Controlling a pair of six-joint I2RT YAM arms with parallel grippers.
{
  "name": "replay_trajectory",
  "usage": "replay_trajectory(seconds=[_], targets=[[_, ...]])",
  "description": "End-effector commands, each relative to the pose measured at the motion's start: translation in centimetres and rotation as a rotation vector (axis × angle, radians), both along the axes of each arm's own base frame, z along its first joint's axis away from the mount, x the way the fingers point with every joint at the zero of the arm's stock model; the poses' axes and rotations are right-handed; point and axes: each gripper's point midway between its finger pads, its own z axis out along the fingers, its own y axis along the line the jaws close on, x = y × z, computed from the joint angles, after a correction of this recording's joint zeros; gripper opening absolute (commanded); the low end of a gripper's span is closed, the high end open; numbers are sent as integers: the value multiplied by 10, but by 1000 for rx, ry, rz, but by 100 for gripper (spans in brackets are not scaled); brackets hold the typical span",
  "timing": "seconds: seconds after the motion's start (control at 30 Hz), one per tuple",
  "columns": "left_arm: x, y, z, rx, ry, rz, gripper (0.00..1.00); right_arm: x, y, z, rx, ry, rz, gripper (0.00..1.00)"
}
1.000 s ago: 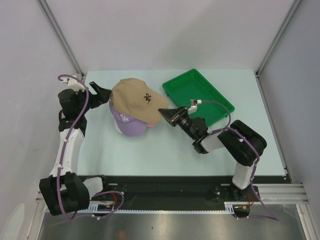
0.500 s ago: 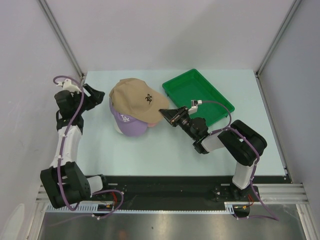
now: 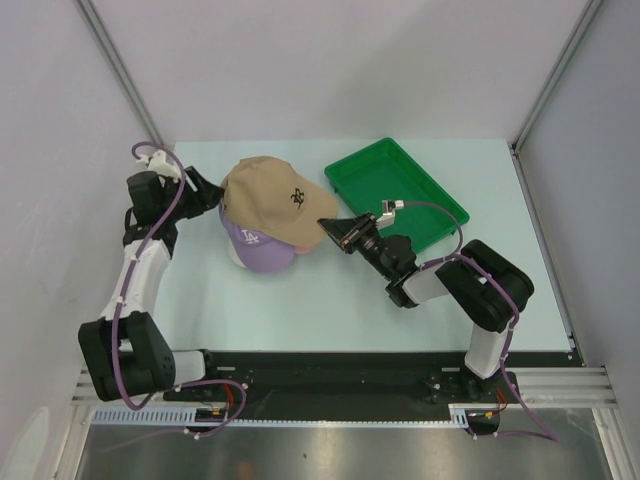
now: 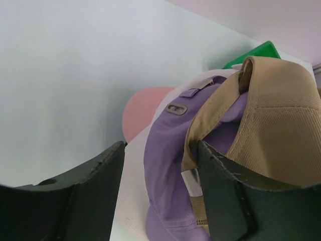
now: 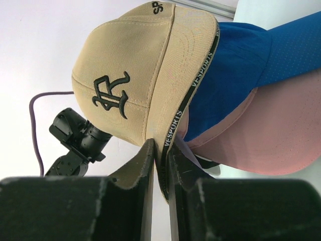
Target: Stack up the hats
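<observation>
The tan cap (image 3: 268,197) sits on top of a pile of hats, over the lavender cap (image 3: 256,248). In the right wrist view the tan cap (image 5: 135,75) covers the blue cap (image 5: 235,75) and the pink cap (image 5: 261,135). My right gripper (image 3: 328,227) is shut on the tan cap's brim (image 5: 173,135). My left gripper (image 3: 212,194) is open at the pile's back left. In the left wrist view its fingers straddle the lavender cap's back (image 4: 165,165) and the tan cap's strap (image 4: 193,150), with a pink brim (image 4: 143,108) behind. The white cap shows in part beneath the lavender cap.
A flat green tray (image 3: 398,190) lies at the back right of the pale table, just behind my right arm. Grey walls close the table on the left, back and right.
My left gripper drew back to the left from the pile, then came in again to its back left edge. The right gripper and the tan cap have kept still.
</observation>
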Motion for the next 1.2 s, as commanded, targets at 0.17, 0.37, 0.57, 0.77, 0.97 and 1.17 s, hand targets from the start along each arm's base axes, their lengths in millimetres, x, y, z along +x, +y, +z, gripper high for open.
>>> replay_trajectory(seconds=[0.17, 0.37, 0.57, 0.77, 0.97, 1.17], targets=[[18, -1, -4, 40, 32, -25, 44, 10, -8, -13, -54, 13, -55, 19], [27, 12, -30, 70, 130, 23, 8, 16, -17, -36, -132, 57, -118, 20], [23, 31, -47, 147, 215, 108, 0, 18, -11, -57, -183, 92, -105, 8], [21, 50, -65, 253, 313, 171, 0, 13, -15, -98, -251, 182, -125, 2], [18, 55, -65, 317, 329, 194, 0, -6, -18, -123, -298, 232, -116, 0], [18, 39, -59, 381, 311, 160, 0, -23, -13, -144, -332, 270, -91, 0]])
